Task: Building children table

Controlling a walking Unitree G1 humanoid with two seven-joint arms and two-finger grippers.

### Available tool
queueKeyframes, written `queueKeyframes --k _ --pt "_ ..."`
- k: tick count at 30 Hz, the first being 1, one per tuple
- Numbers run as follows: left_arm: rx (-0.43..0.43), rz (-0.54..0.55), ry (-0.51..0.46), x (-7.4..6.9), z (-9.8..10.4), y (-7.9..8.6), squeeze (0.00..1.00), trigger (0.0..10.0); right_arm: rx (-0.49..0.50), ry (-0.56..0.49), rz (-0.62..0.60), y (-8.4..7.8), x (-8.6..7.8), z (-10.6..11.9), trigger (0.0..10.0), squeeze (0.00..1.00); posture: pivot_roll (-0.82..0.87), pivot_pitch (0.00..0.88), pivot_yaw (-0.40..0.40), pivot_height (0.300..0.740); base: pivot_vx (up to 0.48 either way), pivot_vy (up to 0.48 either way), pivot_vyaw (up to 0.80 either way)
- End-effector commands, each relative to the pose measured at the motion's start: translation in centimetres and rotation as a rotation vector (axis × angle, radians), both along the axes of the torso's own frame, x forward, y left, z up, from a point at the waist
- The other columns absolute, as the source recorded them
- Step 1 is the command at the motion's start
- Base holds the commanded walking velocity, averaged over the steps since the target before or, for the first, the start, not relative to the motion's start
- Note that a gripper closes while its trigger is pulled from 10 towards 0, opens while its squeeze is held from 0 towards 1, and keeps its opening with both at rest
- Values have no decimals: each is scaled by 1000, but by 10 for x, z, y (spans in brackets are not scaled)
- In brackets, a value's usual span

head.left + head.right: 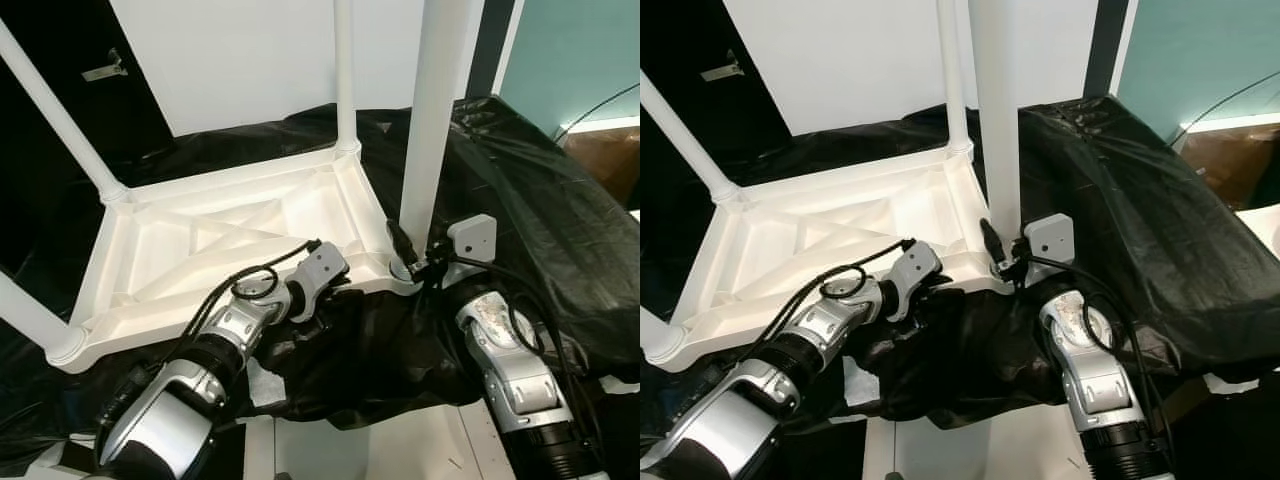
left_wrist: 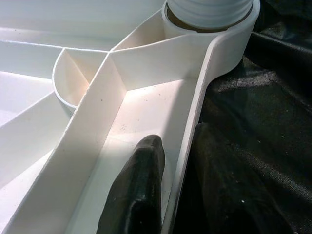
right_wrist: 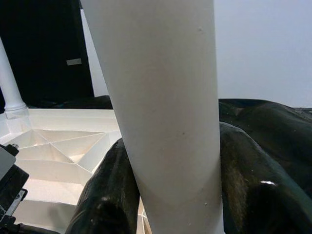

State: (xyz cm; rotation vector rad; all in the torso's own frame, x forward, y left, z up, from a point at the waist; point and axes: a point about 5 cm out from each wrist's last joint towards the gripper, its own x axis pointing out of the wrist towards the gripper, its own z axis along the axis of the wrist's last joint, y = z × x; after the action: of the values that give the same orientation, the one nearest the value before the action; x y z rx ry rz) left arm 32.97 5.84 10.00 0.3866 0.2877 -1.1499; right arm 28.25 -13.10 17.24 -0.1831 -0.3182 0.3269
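Note:
The white plastic table top (image 1: pixel 160 245) lies upside down on a black cloth. Its near right leg (image 1: pixel 435 120) stands upright in the corner socket (image 2: pixel 209 14). My right gripper (image 1: pixel 415 262) is shut on that leg just above the socket; in the right wrist view the leg (image 3: pixel 161 112) sits between both black fingers (image 3: pixel 105 195). My left gripper (image 1: pixel 325 290) is shut on the top's near rim (image 2: pixel 195 122), one finger (image 2: pixel 139 190) inside the rim and the other outside it on the cloth.
Three more white legs stand up from the other corners: back right (image 1: pixel 344 70), back left (image 1: pixel 55 115) and front left (image 1: pixel 25 310). The black cloth (image 1: pixel 530 200) drapes a raised surface at the right. A brown box (image 1: pixel 605 160) sits far right, against a green wall (image 1: pixel 240 50).

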Motion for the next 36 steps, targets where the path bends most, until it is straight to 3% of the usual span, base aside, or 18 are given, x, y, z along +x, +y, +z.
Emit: queueKeyframes --k 1,9,18,24,27,36 --pt "116 9 52 -6 -23 11 0 10000 -1 43 -22 -4 -1 -9 10000 0 -173 20 97 740 0 0 0" --pt "139 27 40 -4 -24 14 0 10000 -1 49 -51 -11 -5 -17 10000 0 -173 20 97 740 0 0 0" --pt "146 19 34 -4 -24 14 0 10000 101 142 -68 -16 -19 -44 10000 0 -176 20 100 740 0 0 0" --pt "153 12 32 -4 -24 14 0 10000 209 192 -179 -31 -15 -44 10000 0 -184 22 104 740 0 0 0" --pt "156 6 31 -4 -25 12 0 10000 249 279 -263 -40 -6 -44 10000 0 -189 20 103 740 0 0 0" --pt "155 2 29 -4 -25 11 0 10000 286 391 -264 -37 5 -34 10000 0 -188 18 99 740 0 0 0"
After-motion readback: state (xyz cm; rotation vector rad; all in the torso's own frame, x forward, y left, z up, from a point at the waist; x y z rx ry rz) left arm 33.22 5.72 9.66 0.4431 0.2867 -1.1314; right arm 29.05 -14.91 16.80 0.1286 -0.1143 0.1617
